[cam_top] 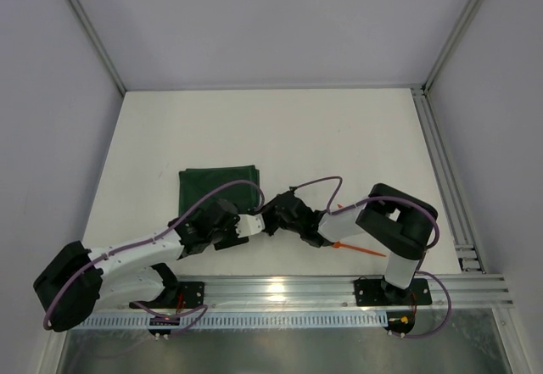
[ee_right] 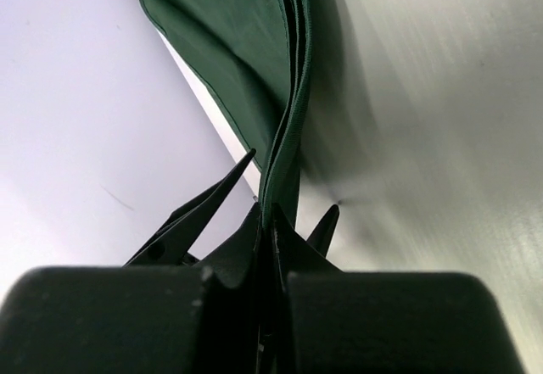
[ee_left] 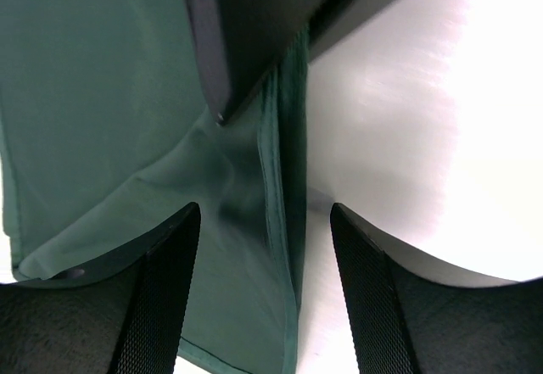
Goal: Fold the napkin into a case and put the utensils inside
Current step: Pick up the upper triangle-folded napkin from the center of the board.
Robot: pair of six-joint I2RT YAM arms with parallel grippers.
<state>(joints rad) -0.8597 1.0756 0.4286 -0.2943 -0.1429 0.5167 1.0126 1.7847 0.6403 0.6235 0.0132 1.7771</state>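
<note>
The dark green napkin [cam_top: 217, 186] lies folded on the white table, its near right corner hidden under the two grippers. My right gripper [cam_top: 276, 218] is shut on the napkin's layered edge [ee_right: 288, 136] and holds it lifted. My left gripper [cam_top: 258, 224] is open, and its fingers [ee_left: 161, 306] straddle the hemmed edge of the cloth [ee_left: 254, 247] without touching it. The right gripper's black body [ee_left: 254, 26] shows just ahead, pinching the cloth. One orange utensil [cam_top: 356, 248] lies by the right arm, partly hidden under it. A bit of a second utensil is in view at the arm's far side.
An aluminium rail [cam_top: 339, 289] runs along the near edge and another [cam_top: 445, 179] along the right side. White walls enclose the table. The right arm's elbow [cam_top: 397, 221] stands over the near right area.
</note>
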